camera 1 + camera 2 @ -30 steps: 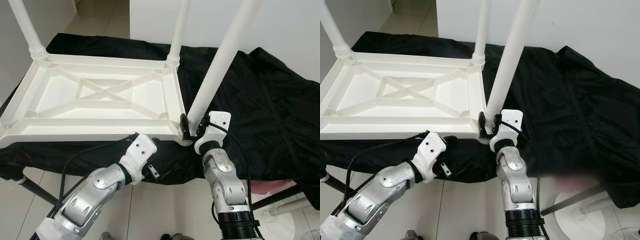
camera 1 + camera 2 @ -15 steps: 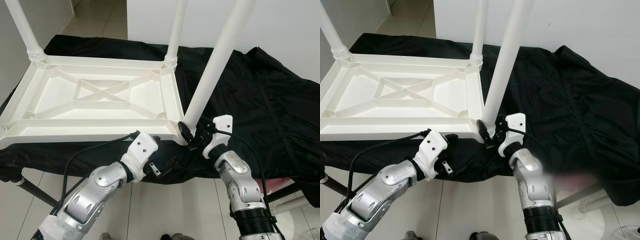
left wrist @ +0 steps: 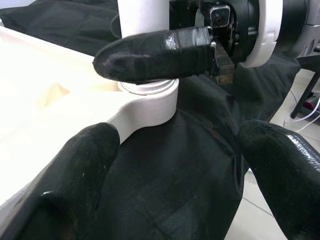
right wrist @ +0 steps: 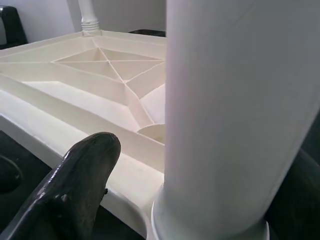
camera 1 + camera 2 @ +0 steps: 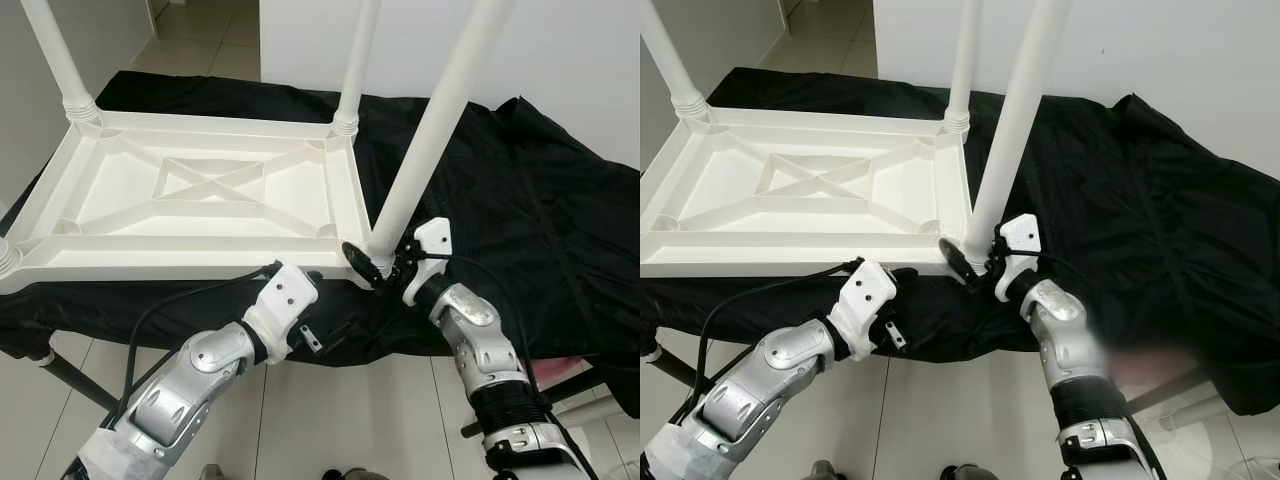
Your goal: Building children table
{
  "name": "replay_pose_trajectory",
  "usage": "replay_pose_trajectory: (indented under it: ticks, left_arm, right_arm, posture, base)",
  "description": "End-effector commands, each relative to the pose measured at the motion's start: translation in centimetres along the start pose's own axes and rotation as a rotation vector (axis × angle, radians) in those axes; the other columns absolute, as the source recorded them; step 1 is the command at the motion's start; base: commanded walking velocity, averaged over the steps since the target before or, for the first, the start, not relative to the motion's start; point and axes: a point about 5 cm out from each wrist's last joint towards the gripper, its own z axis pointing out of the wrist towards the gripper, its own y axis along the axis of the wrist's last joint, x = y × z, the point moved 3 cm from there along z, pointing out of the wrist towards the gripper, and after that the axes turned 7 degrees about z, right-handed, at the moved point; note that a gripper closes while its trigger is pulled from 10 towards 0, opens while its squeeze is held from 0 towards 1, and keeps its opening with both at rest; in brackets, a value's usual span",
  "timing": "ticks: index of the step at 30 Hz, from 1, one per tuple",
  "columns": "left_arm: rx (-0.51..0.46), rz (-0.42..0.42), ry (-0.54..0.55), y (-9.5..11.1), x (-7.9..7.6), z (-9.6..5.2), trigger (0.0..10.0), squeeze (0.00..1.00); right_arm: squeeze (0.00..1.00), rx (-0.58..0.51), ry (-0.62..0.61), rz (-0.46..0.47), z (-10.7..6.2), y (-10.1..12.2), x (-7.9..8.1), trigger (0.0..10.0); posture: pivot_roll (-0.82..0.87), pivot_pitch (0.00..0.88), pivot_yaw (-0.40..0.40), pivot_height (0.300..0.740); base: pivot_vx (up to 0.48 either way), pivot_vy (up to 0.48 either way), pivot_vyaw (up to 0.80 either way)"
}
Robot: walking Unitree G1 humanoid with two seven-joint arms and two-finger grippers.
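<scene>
A white plastic children's table (image 5: 200, 190) lies upside down on a black cloth (image 5: 520, 200). Two legs stand at its far corners, one on the left (image 5: 60, 60) and one on the right (image 5: 355, 60). The near right leg (image 5: 430, 130) leans up from its corner socket (image 3: 150, 100). My right gripper (image 5: 378, 262) is open around that leg's base, and one of its fingers (image 3: 155, 52) lies across the leg just above the socket. My left gripper (image 3: 175, 175) is open just below the table's front edge, pointing at that corner with nothing between its fingers.
The cloth-covered stand ends just in front of my arms, with tiled floor (image 5: 330, 410) below. Black stand legs (image 5: 70, 375) run under the left side. A white wall (image 5: 580, 50) rises behind. A pink object (image 5: 560, 372) sits low on the right.
My right wrist has turned around the leg's base and its forearm has swung to the right; one finger now sticks out left of the leg. The left arm has barely moved.
</scene>
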Motion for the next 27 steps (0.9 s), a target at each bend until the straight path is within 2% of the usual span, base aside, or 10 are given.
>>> replay_pose_trajectory:
  ticks: [1, 9, 10, 11, 12, 13, 14, 27]
  left_arm:
    - [-0.013, 0.012, -0.128, 0.0, -1.3, 0.1, 10.0, 0.0]
    - [-0.018, 0.017, -0.129, 0.1, -1.2, 0.3, 10.0, 0.0]
    - [-0.019, 0.018, -0.129, 0.1, -1.2, 0.4, 10.0, 0.0]
    - [-0.019, 0.019, -0.13, 0.1, -1.2, 0.4, 10.0, 0.0]
    - [-0.019, 0.02, -0.129, 0.1, -1.2, 0.4, 10.0, 0.0]
    - [-0.019, 0.02, -0.129, 0.1, -1.2, 0.4, 10.0, 0.0]
    - [-0.019, 0.02, -0.129, 0.1, -1.2, 0.4, 10.0, 0.0]
    - [-0.018, 0.019, -0.127, 0.1, -1.3, 0.3, 10.0, 0.0]
  right_arm:
    - [0.0, 0.006, 0.016, -0.013, 0.1, 0.0, 0.0, 10.0]
    - [0.0, -0.004, 0.033, -0.036, 0.4, 0.3, -0.6, 10.0]
    - [0.0, -0.006, 0.031, -0.044, 0.5, 0.4, -0.8, 8.8]
    - [0.0, -0.008, 0.03, -0.048, 0.6, 0.4, -1.0, 5.1]
    - [0.0, -0.004, 0.027, -0.053, 0.6, 0.4, -1.2, 2.2]
    - [0.0, -0.002, 0.025, -0.056, 0.5, 0.4, -1.4, 2.2]
    - [0.0, 0.005, 0.024, -0.056, 0.4, 0.2, -1.4, 0.0]
    - [0.0, 0.041, 0.006, -0.02, -0.2, -1.2, -1.6, 0.0]
  posture:
    - [0.02, 0.085, -0.062, 0.74]
    - [0.02, 0.083, -0.064, 0.74]
    - [0.02, 0.083, -0.064, 0.74]
    - [0.02, 0.081, -0.066, 0.74]
    - [0.02, 0.081, -0.066, 0.74]
    - [0.02, 0.081, -0.066, 0.74]
    - [0.02, 0.081, -0.066, 0.74]
    - [0.02, 0.083, -0.068, 0.74]
  base:
    - [0.0, 0.0, 0.0]
    - [0.0, 0.0, 0.0]
    - [0.0, 0.0, 0.0]
    - [0.0, 0.0, 0.0]
    - [0.0, 0.0, 0.0]
    - [0.0, 0.0, 0.0]
    - [0.0, 0.0, 0.0]
    - [0.0, 0.0, 0.0]
